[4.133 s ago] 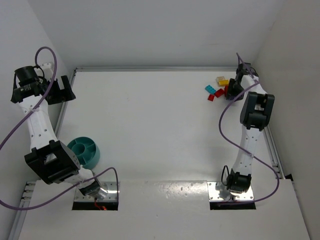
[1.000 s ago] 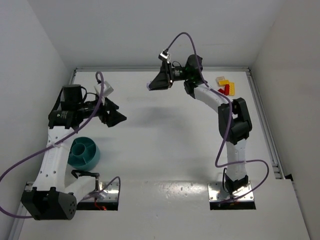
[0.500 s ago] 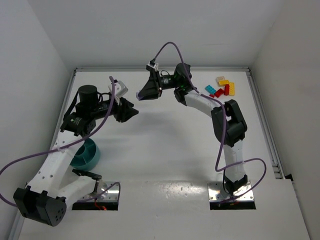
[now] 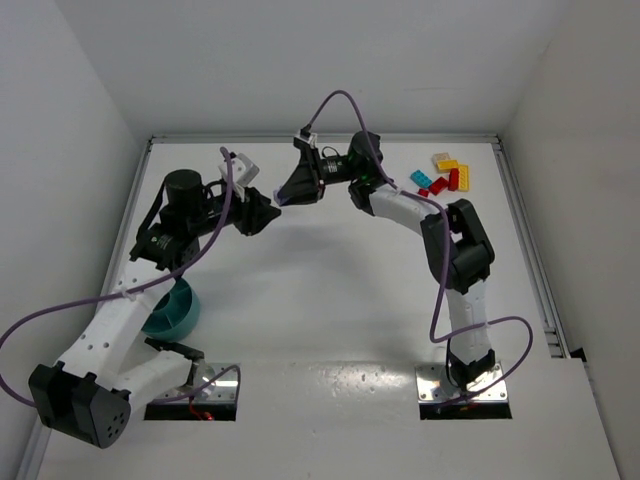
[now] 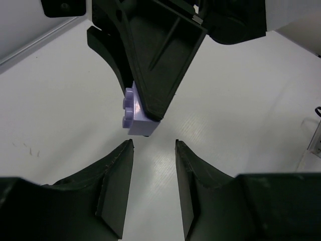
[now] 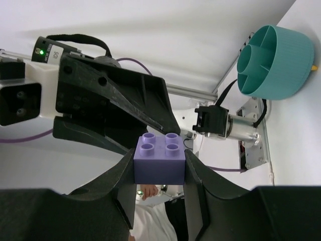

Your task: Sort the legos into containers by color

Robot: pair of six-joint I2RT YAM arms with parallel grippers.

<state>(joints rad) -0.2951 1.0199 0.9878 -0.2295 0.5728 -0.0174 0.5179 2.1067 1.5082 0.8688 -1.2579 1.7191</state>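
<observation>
A purple lego brick (image 6: 159, 168) sits clamped between the fingers of my right gripper (image 6: 160, 161), held in mid-air over the table's back middle. My left gripper (image 5: 154, 143) faces it tip to tip. Its jaws stand apart with nothing between them, and the brick (image 5: 137, 113) hangs just beyond their tips. From above, the left gripper (image 4: 270, 211) and right gripper (image 4: 287, 197) nearly touch. Loose legos (image 4: 441, 175) in yellow, red and blue lie at the back right. The teal divided bowl (image 4: 178, 312) stands at the near left, partly hidden by the left arm; its compartments (image 6: 273, 61) look empty.
Metal base plates (image 4: 197, 386) (image 4: 463, 385) sit at the near edge. Rails run along the left side (image 4: 136, 195) and the right side (image 4: 531, 272) of the table. White walls close in on three sides. Purple cables loop off both arms.
The left arm swung right and the right gripper drew in to meet it. The left jaws have narrowed. The right gripper still holds the purple brick.
</observation>
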